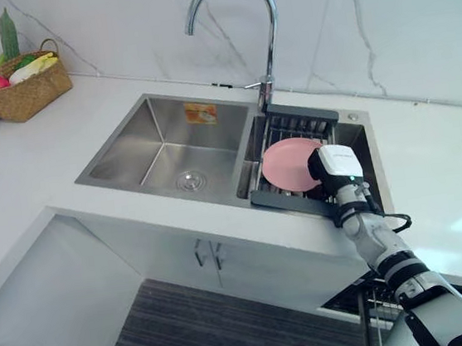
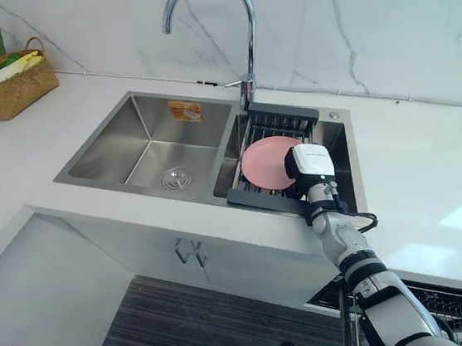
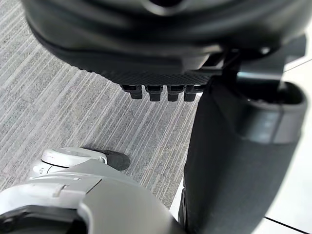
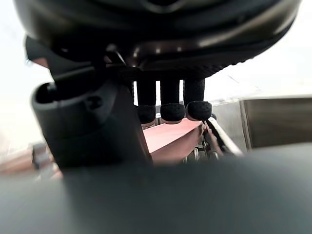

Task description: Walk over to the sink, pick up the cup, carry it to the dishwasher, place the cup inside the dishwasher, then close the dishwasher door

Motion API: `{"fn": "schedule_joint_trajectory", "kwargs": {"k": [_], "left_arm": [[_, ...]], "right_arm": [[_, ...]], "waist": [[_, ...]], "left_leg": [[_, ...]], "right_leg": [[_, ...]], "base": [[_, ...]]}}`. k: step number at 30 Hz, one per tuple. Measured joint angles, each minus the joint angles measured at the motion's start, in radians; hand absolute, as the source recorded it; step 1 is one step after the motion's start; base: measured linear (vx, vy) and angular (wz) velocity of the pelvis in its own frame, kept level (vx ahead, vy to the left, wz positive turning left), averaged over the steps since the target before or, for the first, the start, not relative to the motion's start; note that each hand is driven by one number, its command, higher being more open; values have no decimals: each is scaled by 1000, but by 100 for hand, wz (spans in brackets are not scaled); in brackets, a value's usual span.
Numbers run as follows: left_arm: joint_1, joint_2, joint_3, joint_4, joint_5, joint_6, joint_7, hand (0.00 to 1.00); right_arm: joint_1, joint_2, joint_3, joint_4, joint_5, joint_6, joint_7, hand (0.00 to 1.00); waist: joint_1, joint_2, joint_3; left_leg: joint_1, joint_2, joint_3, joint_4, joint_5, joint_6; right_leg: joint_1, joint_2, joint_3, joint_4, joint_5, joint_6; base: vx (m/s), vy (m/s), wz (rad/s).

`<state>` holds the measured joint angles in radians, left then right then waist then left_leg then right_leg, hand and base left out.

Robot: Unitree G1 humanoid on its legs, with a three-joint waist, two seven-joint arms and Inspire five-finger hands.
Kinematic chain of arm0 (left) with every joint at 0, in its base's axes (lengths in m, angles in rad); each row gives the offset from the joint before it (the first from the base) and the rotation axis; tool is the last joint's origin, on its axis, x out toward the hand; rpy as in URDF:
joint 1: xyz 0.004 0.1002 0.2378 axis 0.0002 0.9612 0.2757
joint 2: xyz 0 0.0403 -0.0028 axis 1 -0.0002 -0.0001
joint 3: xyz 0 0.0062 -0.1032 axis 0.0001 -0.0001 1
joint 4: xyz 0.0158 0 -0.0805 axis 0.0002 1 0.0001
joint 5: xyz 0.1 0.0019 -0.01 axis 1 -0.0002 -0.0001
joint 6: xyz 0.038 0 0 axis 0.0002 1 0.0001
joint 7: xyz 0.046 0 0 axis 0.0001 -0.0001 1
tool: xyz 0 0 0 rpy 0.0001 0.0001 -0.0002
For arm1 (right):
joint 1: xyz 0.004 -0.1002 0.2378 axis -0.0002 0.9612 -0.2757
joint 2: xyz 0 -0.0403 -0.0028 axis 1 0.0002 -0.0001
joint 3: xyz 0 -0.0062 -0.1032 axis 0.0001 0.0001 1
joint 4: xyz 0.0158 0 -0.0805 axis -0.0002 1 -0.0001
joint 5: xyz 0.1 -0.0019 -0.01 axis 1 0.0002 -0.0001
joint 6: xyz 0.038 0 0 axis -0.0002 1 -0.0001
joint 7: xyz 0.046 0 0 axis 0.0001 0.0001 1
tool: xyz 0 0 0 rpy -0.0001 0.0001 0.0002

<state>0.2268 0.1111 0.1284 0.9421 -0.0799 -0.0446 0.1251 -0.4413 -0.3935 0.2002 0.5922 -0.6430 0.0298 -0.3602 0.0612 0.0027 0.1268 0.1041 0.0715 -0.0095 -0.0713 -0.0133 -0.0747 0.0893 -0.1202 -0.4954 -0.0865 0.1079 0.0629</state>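
White marble counter [image 1: 82, 115] w/ double sink [image 1: 128, 147]. Pink dish [image 1: 288, 165] stands tilted in dark rack [image 1: 292, 120] in the rt basin; it reads more like a plate than a cup. Risks: thin rim could slip from a shallow pinch, or dish could snag on rack wires & drop, if lifted. Right hand [image 4: 170, 100] reaches over basin edge, fingers extended w/ tips at dish rim, thumb closed, rim pinched. Left hand [image 3: 161, 91] hangs relaxed & empty over floor.
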Motion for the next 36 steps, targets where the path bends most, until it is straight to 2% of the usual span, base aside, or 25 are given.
{"fn": "schedule_joint_trajectory", "kwargs": {"k": [1, 3, 9, 11, 18, 19, 25, 32, 36], "left_arm": [[-1, -9, 0, 0, -1, -1, 1, 100], [0, -14, 0, 0, -3, -1, 2, 100], [-7, -16, -1, 0, -21, 0, 1, 100], [-7, -16, -1, 0, -21, 3, 1, 100], [-6, -16, -1, 0, -22, 3, 1, 100], [-6, -16, -1, 0, -22, 3, 1, 100], [-6, -12, 0, 0, -22, 3, 1, 100], [-4, -4, 1, 0, -23, 2, 1, 100], [-3, -3, 1, 0, -30, 2, 1, 100]], "right_arm": [[0, 5, -45, -18, 97, 1, 9, 0], [0, 6, -60, -27, 168, 2, 24, 0], [-15, 6, -141, -25, 450, 20, 125, 0], [-31, 7, -176, -19, 540, 42, 162, 0], [-63, 12, -196, 14, 557, 57, 161, 0], [-64, 13, -196, 16, 550, 57, 158, 100], [-75, 37, -193, 16, 384, 57, 126, 100], [-79, 40, -192, -29, 373, 71, 86, 100], [-79, 39, -193, -83, 288, 95, 100, 100]], "waist": [[-1, 14, 8], [-6, 24, 10], [-1, 26, 9], [2, 25, 8], [5, 22, 9], [5, 22, 9], [9, 11, 6], [6, -3, 2], [3, -6, 2]], "left_leg": [[0, 0, 1, 1, 0, 0], [1, 2, 6, 2, 0, 0], [4, 13, 8, 4, 1, -2], [5, 14, 8, 3, 1, -2], [12, 14, 0, 3, 2, -4], [13, 14, -3, 3, 2, -4], [13, 14, -5, 2, 2, -5], [13, 14, -4, 2, 3, -6], [13, 14, -4, 0, 3, -6]], "right_leg": [[0, 0, 1, 0, 1, -1], [-1, 1, 3, 0, 3, -4], [-1, 11, 3, 1, 6, -8], [0, 11, 1, 1, 6, -8], [11, 10, -7, 1, 6, -7], [13, 10, -10, 1, 6, -7], [14, 10, -12, 0, 6, -7], [14, 10, -11, 0, 6, -7], [13, 10, -10, 0, 6, -7]], "base": [[0, 0, 0], [1, 4, -5], [0, 0, -1], [0, 0, 0], [0, 0, 2], [0, 0, 8], [0, 0, 1], [0, 0, 0], [0, 0, 0]]}}
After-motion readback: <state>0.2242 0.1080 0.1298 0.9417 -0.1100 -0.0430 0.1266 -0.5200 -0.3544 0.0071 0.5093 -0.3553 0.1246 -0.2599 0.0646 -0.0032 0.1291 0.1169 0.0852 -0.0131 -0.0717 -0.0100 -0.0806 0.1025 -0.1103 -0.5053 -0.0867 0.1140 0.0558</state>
